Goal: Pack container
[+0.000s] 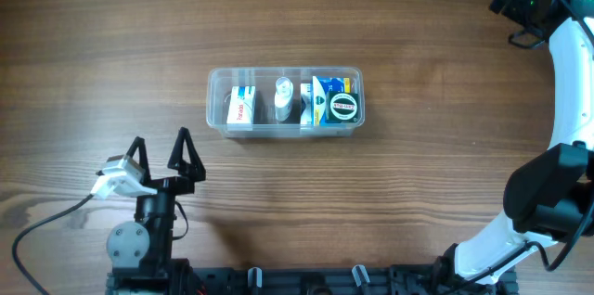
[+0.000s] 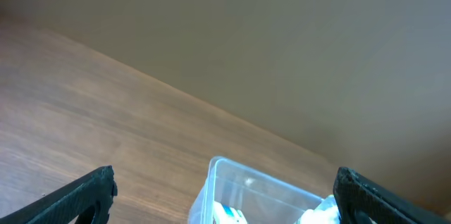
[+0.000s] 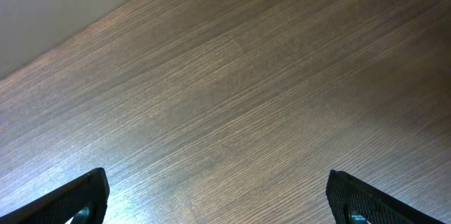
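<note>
The clear plastic container stands at the table's middle, holding a white box at its left, a white bottle in the middle and a blue pack with a black round item at its right. My left gripper is open and empty, near and left of the container, whose corner shows in the left wrist view between the fingers. My right gripper is open and empty over bare wood; in the overhead view it lies at the far right corner, mostly in view.
The wooden table surrounds the container. The right arm's white links run along the right edge. The left arm's wrist and a cable sit at the near left.
</note>
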### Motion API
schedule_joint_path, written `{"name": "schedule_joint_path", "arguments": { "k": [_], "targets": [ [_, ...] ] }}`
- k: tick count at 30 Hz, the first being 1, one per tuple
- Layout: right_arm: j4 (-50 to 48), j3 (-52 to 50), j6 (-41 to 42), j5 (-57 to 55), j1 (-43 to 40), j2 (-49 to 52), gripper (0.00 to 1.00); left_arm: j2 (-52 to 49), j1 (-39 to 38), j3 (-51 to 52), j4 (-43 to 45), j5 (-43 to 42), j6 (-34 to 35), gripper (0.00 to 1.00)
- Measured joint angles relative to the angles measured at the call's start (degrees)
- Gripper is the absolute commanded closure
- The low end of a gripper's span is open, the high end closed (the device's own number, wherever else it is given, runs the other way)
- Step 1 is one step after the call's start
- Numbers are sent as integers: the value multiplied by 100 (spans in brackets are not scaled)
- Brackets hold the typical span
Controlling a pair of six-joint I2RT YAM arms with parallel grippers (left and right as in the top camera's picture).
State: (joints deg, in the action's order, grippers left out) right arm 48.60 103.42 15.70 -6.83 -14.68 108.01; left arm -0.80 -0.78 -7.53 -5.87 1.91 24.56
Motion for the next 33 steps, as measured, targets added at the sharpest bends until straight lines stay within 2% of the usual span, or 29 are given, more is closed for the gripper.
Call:
{"name": "schedule_joint_path", "arguments": {
  "k": [6, 9, 12, 20, 33],
  "targets": [
    [0, 0, 0, 0, 0, 0, 0, 2, 0, 627, 728, 0, 2, 0],
    [-2, 0, 0, 0, 0, 0, 0, 2, 0, 695, 680, 0, 0, 0],
    [0, 0, 0, 0, 0, 0, 0, 2, 0, 702, 201, -2, -2, 0],
    [0, 0, 0, 0, 0, 0, 0, 2, 0, 702, 197, -2, -284, 0],
    [0, 0, 0, 0, 0, 0, 0, 2, 0, 702, 197, -2, -286, 0]
  ]
}}
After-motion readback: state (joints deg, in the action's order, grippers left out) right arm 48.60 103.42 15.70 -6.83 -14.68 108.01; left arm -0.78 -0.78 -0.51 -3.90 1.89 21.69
